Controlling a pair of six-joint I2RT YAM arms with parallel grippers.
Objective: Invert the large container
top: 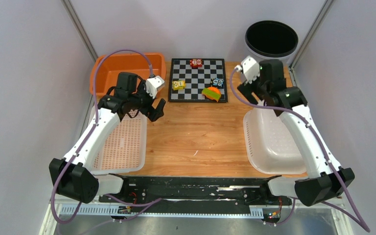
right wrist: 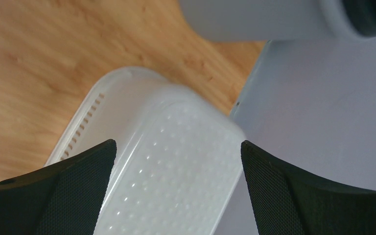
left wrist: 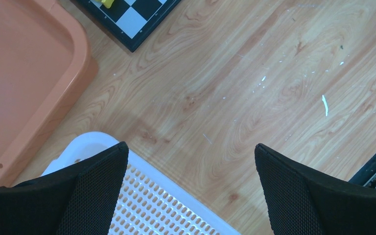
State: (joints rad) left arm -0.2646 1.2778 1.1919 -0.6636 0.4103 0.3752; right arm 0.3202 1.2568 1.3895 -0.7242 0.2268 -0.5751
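Top view, task item: the tall grey bucket with the black rim stands at the far right of the surface [top: 196, 132], beyond the right arm. The white tub appears to lie bottom up, though this view alone leaves that unsure.
Top view, left end effector [top: 144, 111]: released, holding nothing, hovering over the far end of the mesh basket [top: 122, 142], in front of the orange bin [top: 112, 71].
Top view, right end effector [top: 252, 93]: released, empty, over the far end of the tub, between the chessboard [top: 198, 78] and the black bucket [top: 271, 39].
Left wrist, jaws: spread wide over bare wood, with a basket corner [left wrist: 152, 200] below one finger and nothing between them.
Right wrist, jaws: spread wide above the tub [right wrist: 176, 171]. Its dimpled face looks raised toward the camera, so I judge it is already turned over. The grey bucket wall [right wrist: 254, 19] stands just behind it.
Risk, mistaken target: the basket and the bin are also sizeable, so a grab at either would flip the wrong thing.
Risk, undoing: if the tub is indeed inverted, gripping its edge could tip it back.
Risk, crowding: the bucket sits close to the side wall [right wrist: 323, 122] and the tub, so a swing there could knock the tub or jam the bucket.
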